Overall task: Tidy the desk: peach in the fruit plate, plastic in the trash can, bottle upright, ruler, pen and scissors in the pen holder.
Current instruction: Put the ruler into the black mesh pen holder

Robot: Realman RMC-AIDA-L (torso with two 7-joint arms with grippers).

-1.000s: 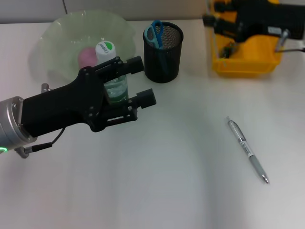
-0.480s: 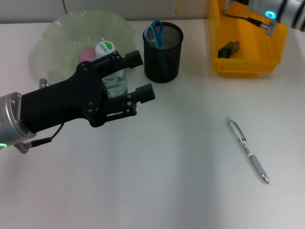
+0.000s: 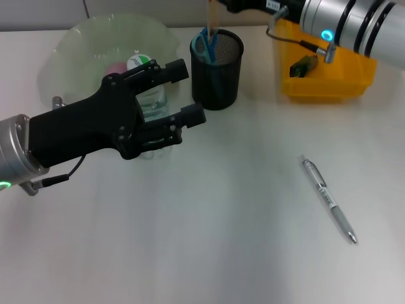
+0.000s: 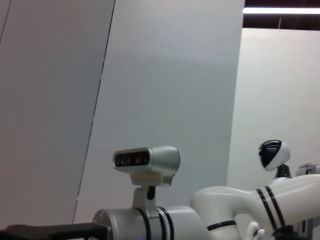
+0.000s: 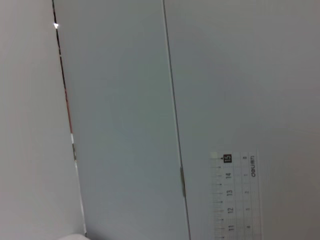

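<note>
In the head view, going from left to right, the left gripper [image 3: 180, 95] comes first. Its black fingers are spread apart, both passing across the bottle [image 3: 147, 88] in the view, and it is not clear if they touch it. The bottle stands upright with its white and green cap on top, at the near rim of the pale green fruit plate [image 3: 76, 47]. A pink peach [image 3: 116, 68] lies in the plate behind the bottle.

Next is the black mesh pen holder [image 3: 217, 68]. The scissors [image 3: 204, 44] stand in it with the blue handles up. A thin ruler [image 3: 212, 16] stands almost vertical above the holder, with its lower end at or just inside the rim and its long axis running up out of the picture.

The right arm [image 3: 345, 22] reaches in from the upper right toward the top of the ruler. Its gripper is outside the picture, so I cannot tell how the fingers stand.

Under this arm is the yellow trash can [image 3: 326, 82] with a small dark green thing [image 3: 302, 64] inside it. The pen [image 3: 328, 199] lies flat on the white desk [image 3: 209, 240] at the near right, well apart from the holder, with its tip pointing to the near right.

The right wrist view shows what the head view does not: the ruler [image 5: 235, 195] is clear, with printed numbers, seen against a grey wall. The left wrist view shows walls, a silver camera and a white robot arm close up, and another white robot [image 4: 240, 210] far off
</note>
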